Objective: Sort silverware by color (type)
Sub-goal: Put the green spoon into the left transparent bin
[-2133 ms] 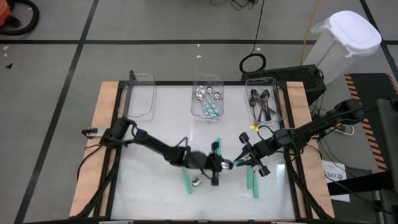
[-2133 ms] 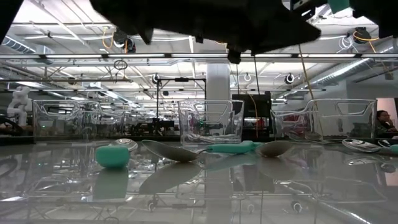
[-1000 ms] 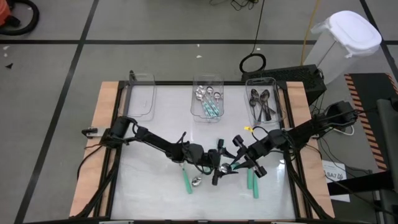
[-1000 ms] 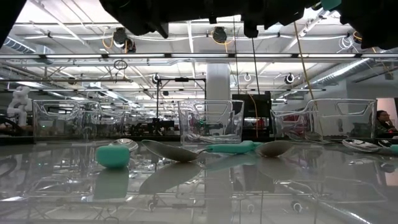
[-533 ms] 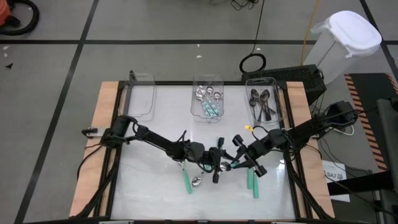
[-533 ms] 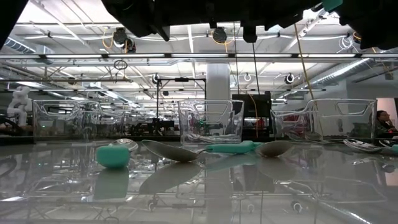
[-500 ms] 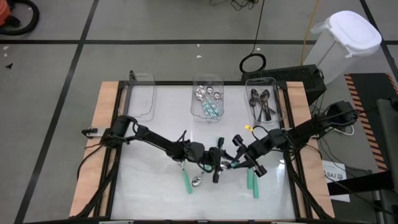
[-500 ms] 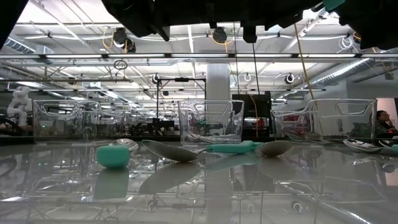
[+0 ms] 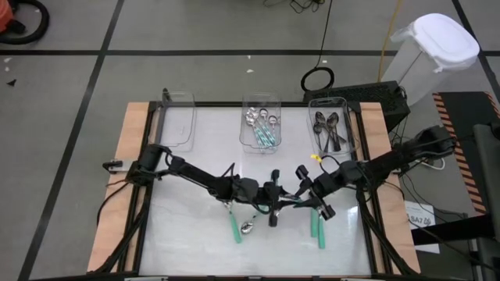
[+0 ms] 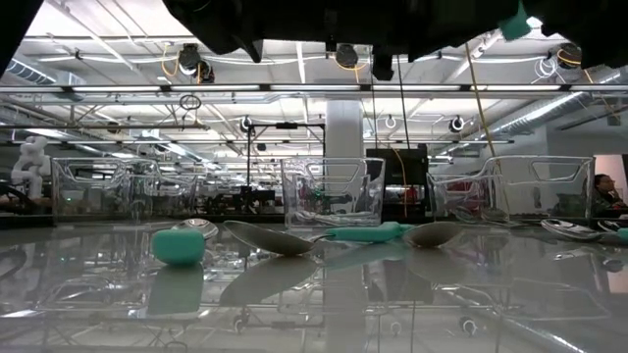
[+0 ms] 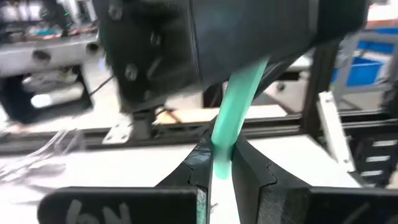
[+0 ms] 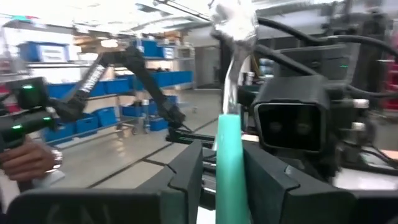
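Teal-handled spoon (image 11: 231,122) changes hands above the surface (image 9: 195,234): left end effector (image 11: 219,163) has clamped its handle as right end effector (image 12: 222,163) loosens, completing the handover.

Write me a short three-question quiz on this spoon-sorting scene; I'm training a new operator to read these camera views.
1. True or false: the leftmost clear bin holds dark spoons.
2. Which spoons lie in the middle bin? A. dark ones B. teal-handled spoons C. none
3. Fill in: the left gripper is shut on the held spoon by its ____ handle.
Key: 1 false; 2 B; 3 teal.
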